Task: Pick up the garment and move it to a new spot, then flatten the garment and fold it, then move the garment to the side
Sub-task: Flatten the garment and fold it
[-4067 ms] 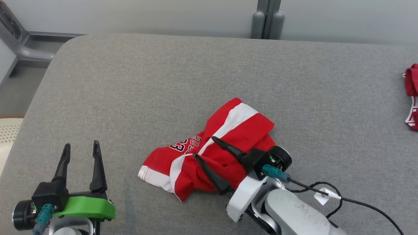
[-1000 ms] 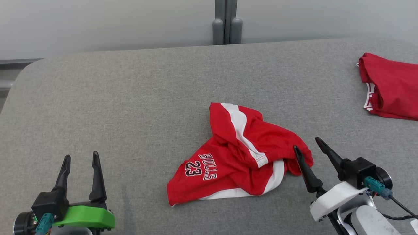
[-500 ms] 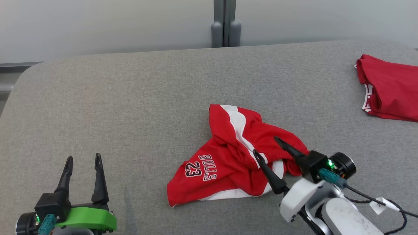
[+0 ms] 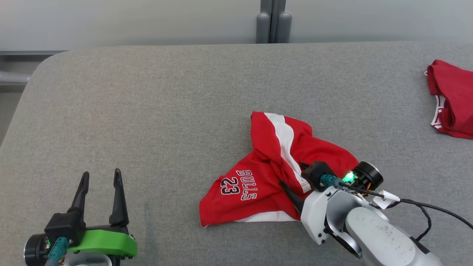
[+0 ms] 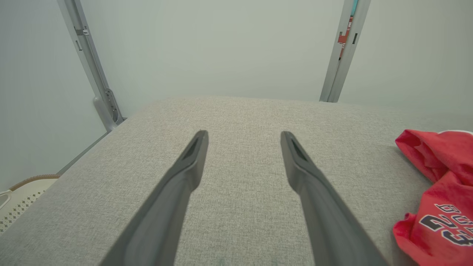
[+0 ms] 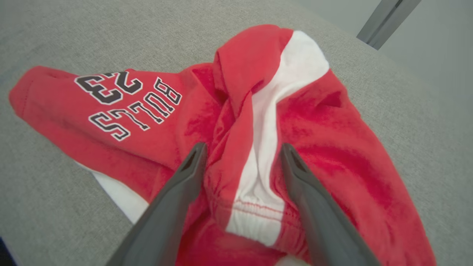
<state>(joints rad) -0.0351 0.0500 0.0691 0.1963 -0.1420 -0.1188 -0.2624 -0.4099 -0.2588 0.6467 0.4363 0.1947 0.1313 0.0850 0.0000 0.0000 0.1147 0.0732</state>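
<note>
Now advanced, right claw (image 6: 242,147) — seemingly astride garment (image 4: 317,147)

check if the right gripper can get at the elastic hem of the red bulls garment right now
Probably yes: the right gripper is open, its fingers standing either side of the bunched elastic hem of the red garment, with nothing lying in between.

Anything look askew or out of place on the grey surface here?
The red Bulls garment lies crumpled and twisted, one part folded over itself. The open right end effector straddles its white-striped band. A second red garment sits folded at the far right.
</note>
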